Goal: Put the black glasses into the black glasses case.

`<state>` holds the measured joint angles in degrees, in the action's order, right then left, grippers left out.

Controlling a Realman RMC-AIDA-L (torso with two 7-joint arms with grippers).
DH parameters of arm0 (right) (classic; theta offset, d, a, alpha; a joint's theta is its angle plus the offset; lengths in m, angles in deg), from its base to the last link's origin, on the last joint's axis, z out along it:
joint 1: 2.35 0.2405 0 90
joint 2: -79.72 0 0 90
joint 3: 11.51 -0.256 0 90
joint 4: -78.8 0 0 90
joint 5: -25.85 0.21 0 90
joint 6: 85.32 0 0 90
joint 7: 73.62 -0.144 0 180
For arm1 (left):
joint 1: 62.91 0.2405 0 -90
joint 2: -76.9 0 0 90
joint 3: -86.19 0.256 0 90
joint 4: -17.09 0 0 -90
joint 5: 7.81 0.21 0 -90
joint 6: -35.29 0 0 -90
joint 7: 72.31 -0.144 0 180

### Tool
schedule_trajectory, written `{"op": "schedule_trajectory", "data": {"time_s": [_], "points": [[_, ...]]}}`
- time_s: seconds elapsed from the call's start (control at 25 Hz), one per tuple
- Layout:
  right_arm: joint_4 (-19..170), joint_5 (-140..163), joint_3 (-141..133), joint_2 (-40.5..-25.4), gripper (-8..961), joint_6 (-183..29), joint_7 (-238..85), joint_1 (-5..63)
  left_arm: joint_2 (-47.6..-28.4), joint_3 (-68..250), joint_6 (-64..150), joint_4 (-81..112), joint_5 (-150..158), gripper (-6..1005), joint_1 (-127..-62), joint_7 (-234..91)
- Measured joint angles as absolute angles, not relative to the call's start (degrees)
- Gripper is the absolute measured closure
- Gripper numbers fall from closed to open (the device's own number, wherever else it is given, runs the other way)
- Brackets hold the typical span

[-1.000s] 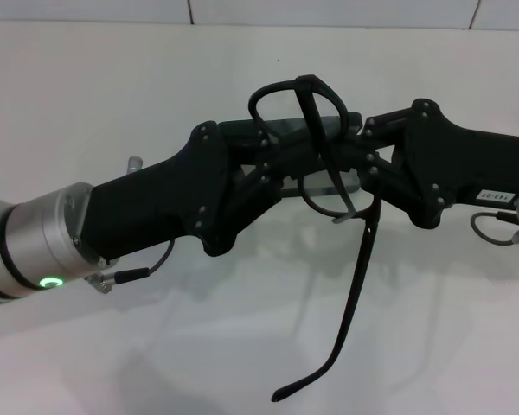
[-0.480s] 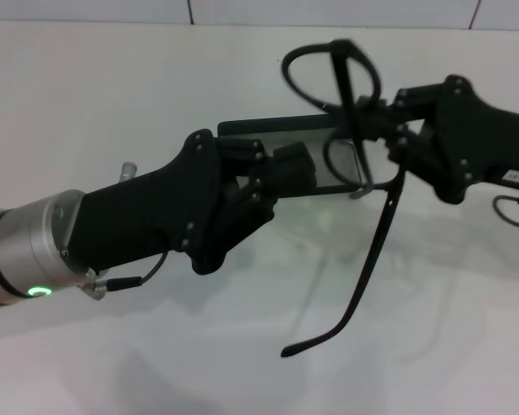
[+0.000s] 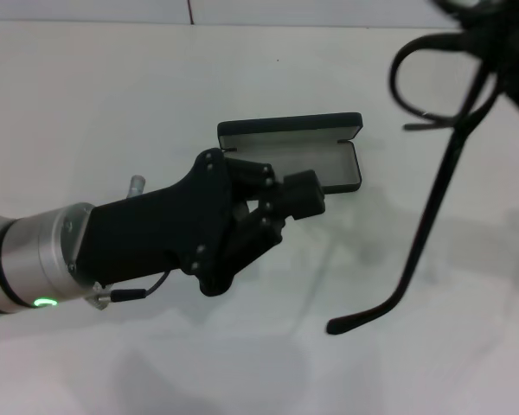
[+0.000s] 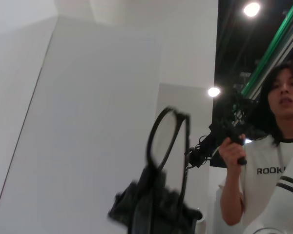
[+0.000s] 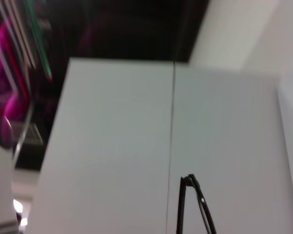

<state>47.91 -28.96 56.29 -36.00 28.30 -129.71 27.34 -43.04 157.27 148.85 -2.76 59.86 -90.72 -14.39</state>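
Observation:
The black glasses case point(image 3: 290, 151) lies open on the white table, grey lining up, lid standing at its far side. My left gripper point(image 3: 281, 194) hovers just in front of it, closed and holding nothing. The black glasses point(image 3: 432, 86) hang high at the right. My right gripper point(image 3: 495, 26), mostly cut off by the top right corner, is shut on their frame. One temple arm point(image 3: 419, 251) dangles down toward the table. In the left wrist view the glasses point(image 4: 167, 141) rise from the blurred right gripper point(image 4: 154, 212). The right wrist view catches only a thin part of the glasses point(image 5: 193, 207).
The white table point(image 3: 112, 104) stretches around the case, with a pale wall behind it. A person point(image 4: 268, 161) holding a dark device stands beyond the table in the left wrist view.
Both grippers held the glasses over the case. The left one stayed shut near the case. The right one carried the glasses up and to the right, uncovering the case.

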Motion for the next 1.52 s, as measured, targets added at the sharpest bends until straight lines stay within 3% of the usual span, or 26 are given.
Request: {"op": "schedule_trajectory", "data": {"time_s": [0.44,0.84,1.52], "points": [[52.53,-17.92,56.6,-36.37,888,34.85,-121.41,28.56,-43.58,160.72,148.66,-2.62,62.0,977,-91.5,-19.12],[60.69,-16.32,61.02,-36.47,886,30.37,-111.13,35.55,-43.69,178.01,148.87,-3.65,46.02,980,-91.61,-27.2],[61.03,-16.64,66.62,-36.46,884,24.45,-107.38,35.75,-43.68,185.55,149.02,-4.18,33.26,984,-92.1,-29.96]]}}
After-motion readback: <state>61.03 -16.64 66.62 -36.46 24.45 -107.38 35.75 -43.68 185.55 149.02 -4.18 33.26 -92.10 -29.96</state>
